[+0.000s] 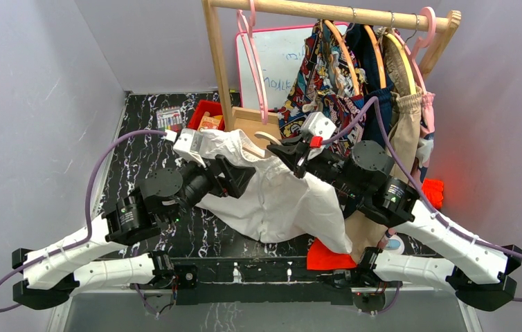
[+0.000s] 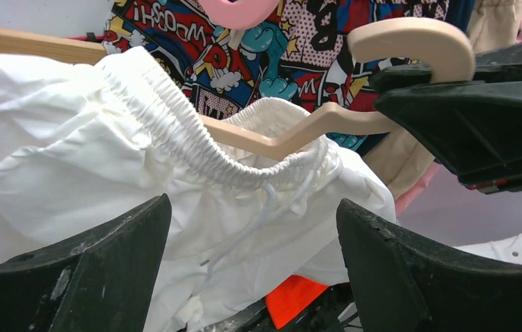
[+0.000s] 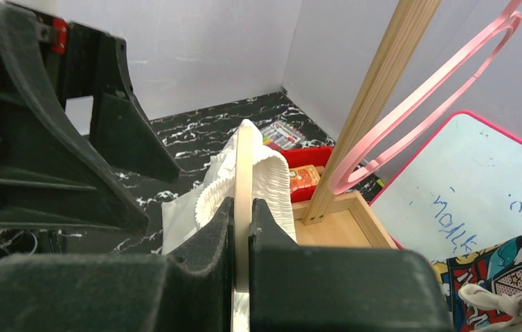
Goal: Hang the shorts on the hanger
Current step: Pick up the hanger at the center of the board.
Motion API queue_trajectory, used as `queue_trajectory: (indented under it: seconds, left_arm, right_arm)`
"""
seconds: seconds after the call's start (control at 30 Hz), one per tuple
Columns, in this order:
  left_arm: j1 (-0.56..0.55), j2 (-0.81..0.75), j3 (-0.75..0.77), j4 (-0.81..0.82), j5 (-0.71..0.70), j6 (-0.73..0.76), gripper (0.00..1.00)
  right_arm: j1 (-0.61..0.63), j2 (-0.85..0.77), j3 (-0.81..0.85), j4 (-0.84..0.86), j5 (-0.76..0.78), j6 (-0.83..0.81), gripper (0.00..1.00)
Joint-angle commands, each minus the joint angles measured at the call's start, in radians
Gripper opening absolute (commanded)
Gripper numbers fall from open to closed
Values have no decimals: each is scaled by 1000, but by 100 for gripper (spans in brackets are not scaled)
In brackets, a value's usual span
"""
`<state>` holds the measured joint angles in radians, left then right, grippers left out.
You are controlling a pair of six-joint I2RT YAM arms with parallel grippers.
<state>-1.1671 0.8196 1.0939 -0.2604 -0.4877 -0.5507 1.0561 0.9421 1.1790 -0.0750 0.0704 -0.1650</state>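
The white shorts (image 1: 279, 197) hang in the air over the table's middle, their elastic waistband (image 2: 189, 135) threaded over the cream hanger (image 2: 293, 138). The hanger's arm runs inside the waist and its thick hook (image 2: 417, 38) sticks out to the right. My right gripper (image 1: 294, 149) is shut on the hanger just below the hook; in the right wrist view the hanger (image 3: 244, 166) is pinched edge-on between the jaws (image 3: 242, 207), with the waistband (image 3: 272, 183) gathered around it. My left gripper (image 2: 253, 202) is open wide, facing the shorts' front and drawstring, at the shorts' left side (image 1: 234, 176).
A wooden clothes rack (image 1: 220, 62) stands behind with a pink hanger (image 1: 255, 62), a comic-print garment (image 1: 327, 69) and tan shorts (image 1: 403, 131). A whiteboard (image 1: 279, 62), a red bin (image 1: 206, 112) and markers (image 1: 169, 117) lie at the back. An orange cloth (image 1: 327, 256) lies at the front.
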Motion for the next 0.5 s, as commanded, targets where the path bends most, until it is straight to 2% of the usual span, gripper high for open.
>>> queue_trajectory:
  seconds: [0.0, 0.1, 0.23, 0.37, 0.47]
  left_arm:
    - [-3, 0, -5, 71, -93, -63, 87]
    - [-3, -5, 23, 88, -161, -5, 86]
    - [-4, -40, 98, 101, -148, 195, 87]
    - [-3, -82, 153, 111, 75, 431, 88]
    - [-3, -68, 226, 35, 265, 527, 90]
  right_arm:
    - [1, -27, 22, 173, -1, 18, 0]
    - [1, -19, 43, 159, -63, 19, 0]
    - [1, -19, 81, 95, -161, 19, 0]
    - [0, -32, 117, 3, -254, 18, 0]
    - [1, -42, 131, -51, -302, 30, 0]
